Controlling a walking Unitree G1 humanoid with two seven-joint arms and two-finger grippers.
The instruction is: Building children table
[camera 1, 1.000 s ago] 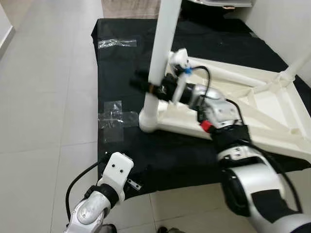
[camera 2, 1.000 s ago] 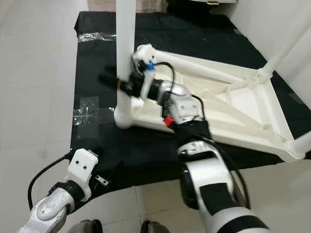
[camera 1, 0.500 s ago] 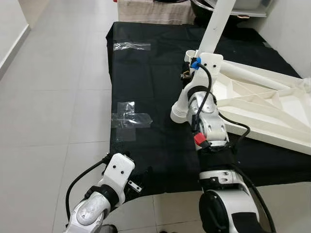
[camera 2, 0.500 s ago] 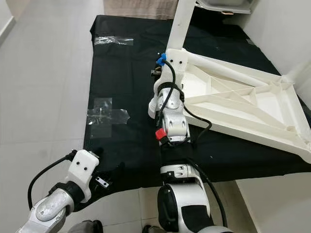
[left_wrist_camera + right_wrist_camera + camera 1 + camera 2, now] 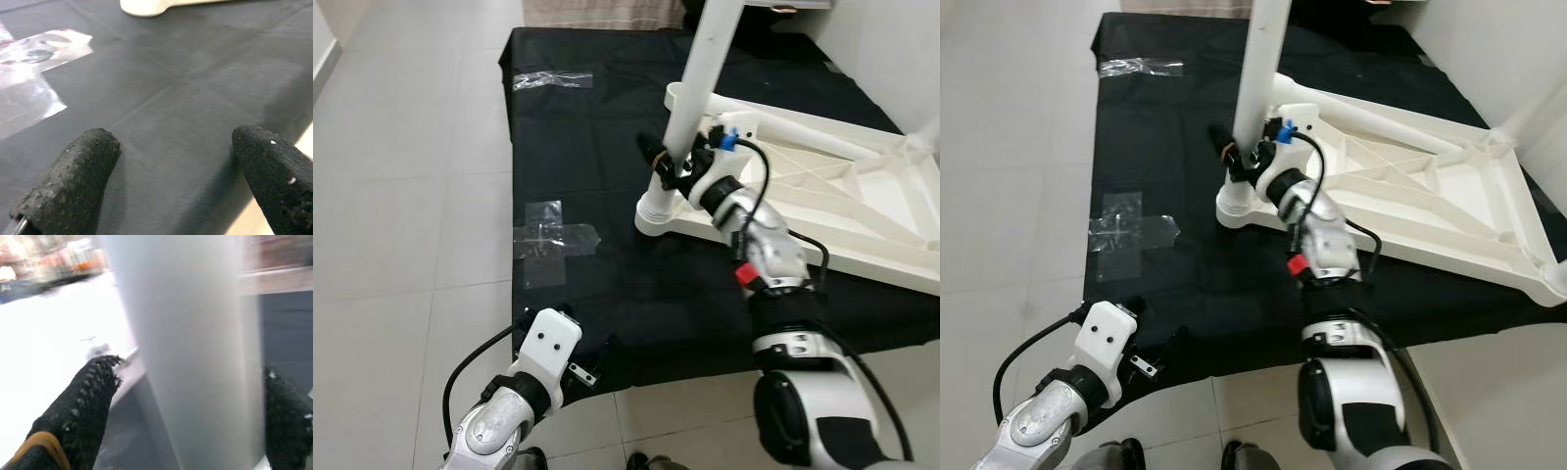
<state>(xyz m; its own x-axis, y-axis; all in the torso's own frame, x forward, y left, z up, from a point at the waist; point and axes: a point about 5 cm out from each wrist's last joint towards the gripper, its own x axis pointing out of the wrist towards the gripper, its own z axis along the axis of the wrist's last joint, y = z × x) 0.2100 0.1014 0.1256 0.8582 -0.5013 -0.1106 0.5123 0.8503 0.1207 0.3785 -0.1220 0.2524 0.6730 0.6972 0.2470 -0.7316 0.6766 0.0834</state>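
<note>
Leg (image 5: 705, 73) stands in the upturned table's (image 5: 862, 211) near-left corner socket on the black mat (image 5: 568, 127); my right gripper (image 5: 668, 162) is open around it low to seat it straight, while my left gripper (image 5: 166, 166) gapes idle.

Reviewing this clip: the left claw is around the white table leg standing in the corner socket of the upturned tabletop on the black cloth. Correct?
Wrong claw. The right claw is around the white table leg, as the right wrist view shows. The left claw hovers open over the black cloth. The rest holds.

right gripper (image 5: 668, 164) extended and open around the leg, left gripper (image 5: 171, 166) spread low
</note>
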